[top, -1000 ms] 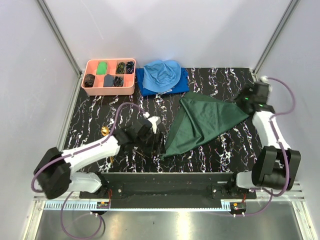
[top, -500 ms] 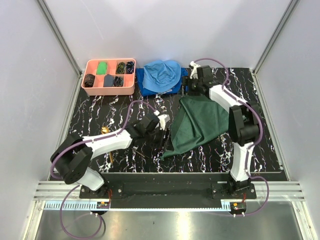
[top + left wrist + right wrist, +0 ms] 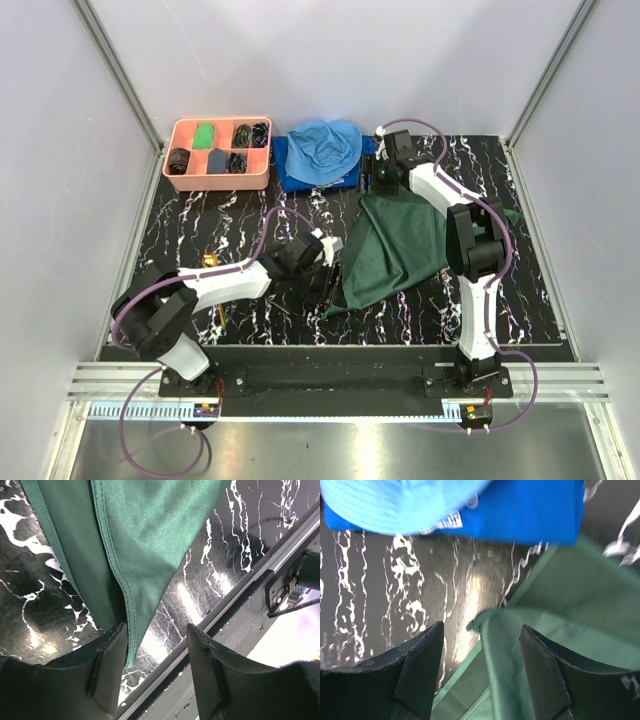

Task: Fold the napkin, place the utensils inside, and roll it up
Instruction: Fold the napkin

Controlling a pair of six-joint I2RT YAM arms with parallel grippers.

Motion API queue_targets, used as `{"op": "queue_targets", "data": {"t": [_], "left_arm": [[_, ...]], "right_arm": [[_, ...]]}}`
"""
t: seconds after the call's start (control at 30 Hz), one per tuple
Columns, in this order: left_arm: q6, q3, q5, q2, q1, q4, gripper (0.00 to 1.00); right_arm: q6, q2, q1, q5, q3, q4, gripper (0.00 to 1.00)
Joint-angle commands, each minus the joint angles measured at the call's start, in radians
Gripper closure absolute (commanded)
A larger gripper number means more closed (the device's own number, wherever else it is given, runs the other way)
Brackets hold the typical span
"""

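Observation:
The dark green napkin (image 3: 400,245) lies folded into a triangle on the black marbled table. My left gripper (image 3: 330,283) is open at its near left corner. In the left wrist view the napkin's hemmed tip (image 3: 131,630) hangs against the left finger (image 3: 109,672), and the gripper (image 3: 155,667) is empty. My right gripper (image 3: 380,186) is open over the napkin's far corner. In the right wrist view that curled corner (image 3: 487,622) lies between the fingers of the gripper (image 3: 480,672). A gold utensil (image 3: 208,262) lies at the left, away from the napkin.
A pink compartment tray (image 3: 218,183) holding several small items stands at the back left. A light blue cloth (image 3: 325,148) lies on a royal-blue cloth (image 3: 300,178) just behind the napkin; both show in the right wrist view (image 3: 395,500) (image 3: 530,510). The table's front rail (image 3: 260,575) is close to the left gripper.
My right arm has swung from the right side to the napkin's far corner. My left gripper has moved right to the napkin's near corner.

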Motion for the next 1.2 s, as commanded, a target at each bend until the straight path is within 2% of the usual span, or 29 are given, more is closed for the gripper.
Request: {"op": "queue_targets", "data": {"t": [0.0, 0.27, 0.6, 1.17], "left_arm": [[0.002, 0.000, 0.012, 0.006, -0.015, 0.022, 0.49], [-0.007, -0.006, 0.006, 0.025, -0.029, 0.012, 0.56], [-0.008, -0.014, -0.008, 0.033, -0.029, -0.004, 0.64], [0.002, -0.020, -0.004, 0.031, -0.029, -0.007, 0.74]], "right_arm": [[0.175, -0.075, 0.037, 0.024, -0.028, -0.059, 0.30], [0.299, -0.050, 0.066, 0.059, -0.044, -0.076, 0.33], [0.348, 0.017, 0.066, 0.144, 0.025, -0.108, 0.38], [0.397, 0.162, 0.065, 0.159, 0.183, -0.133, 0.59]]}}
